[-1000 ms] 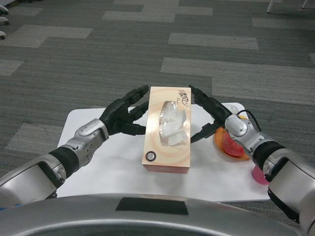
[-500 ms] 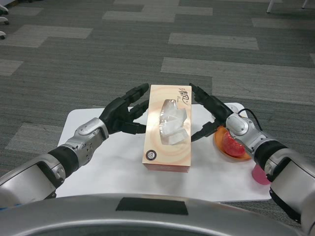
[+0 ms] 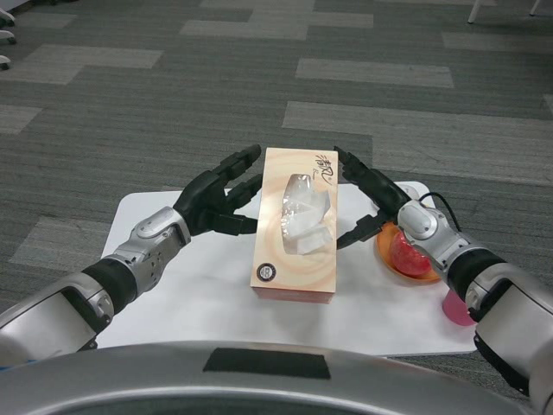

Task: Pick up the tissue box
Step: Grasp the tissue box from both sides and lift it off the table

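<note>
White table (image 3: 190,303): both hands flank tissue box (image 3: 295,226).

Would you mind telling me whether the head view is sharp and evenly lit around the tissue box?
Head view: sharp and evenly lit; the tissue box shows readable print, the clear film at its opening carries mild glare, soft shadows lie under both hands, and the grey rim along the bottom is blurred.

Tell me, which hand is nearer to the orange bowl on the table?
Right. The right hand is between the tissue box and the orange bowl, just above the bowl; the left hand is across the box, on its far side.
</note>
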